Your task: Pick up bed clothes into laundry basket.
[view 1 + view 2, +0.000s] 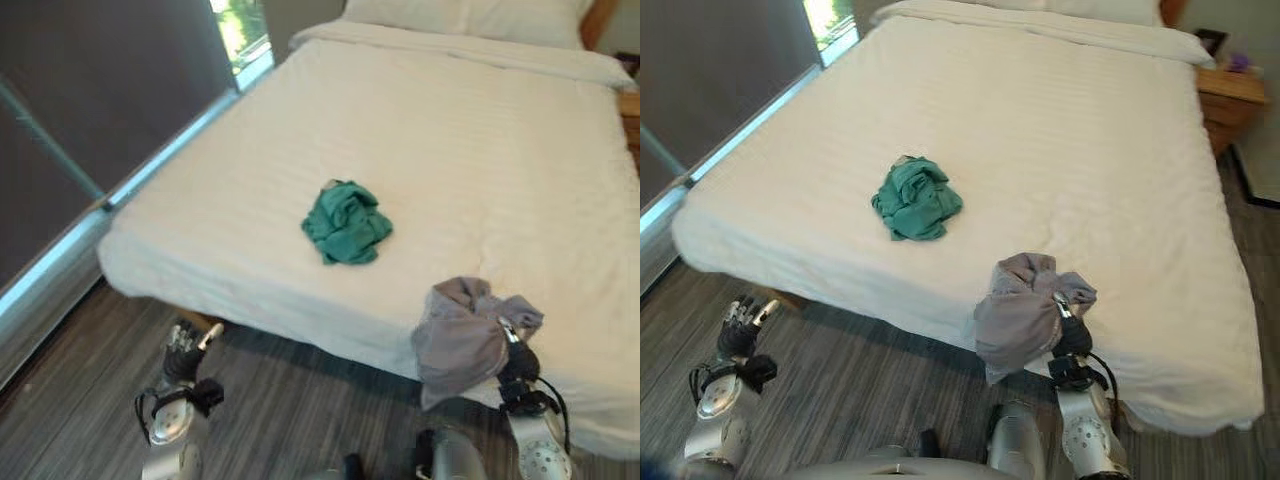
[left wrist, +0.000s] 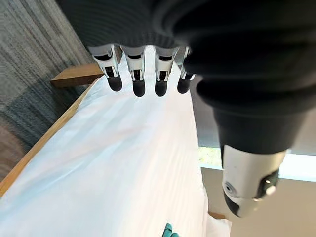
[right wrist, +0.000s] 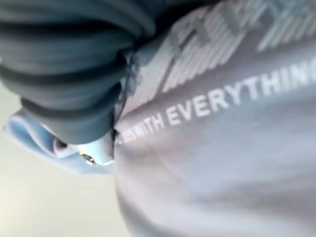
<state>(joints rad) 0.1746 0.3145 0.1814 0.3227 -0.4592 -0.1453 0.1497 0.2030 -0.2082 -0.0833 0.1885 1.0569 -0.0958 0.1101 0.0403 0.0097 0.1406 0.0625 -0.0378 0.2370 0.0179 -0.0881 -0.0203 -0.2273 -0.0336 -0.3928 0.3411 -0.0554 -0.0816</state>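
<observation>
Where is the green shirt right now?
The crumpled green garment lies on the white bed, near the middle of its near half. It sits apart from the grey garment bunched in the right robot hand at the bed's near edge.

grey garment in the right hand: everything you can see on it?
The grey garment is soft, light grey cloth, bunched and crumpled, with white lettering visible in the right wrist view. The right hand holds it up at the near edge of the white bed; its lower part droops over that edge toward the floor. It sits apart from the green garment.
</observation>
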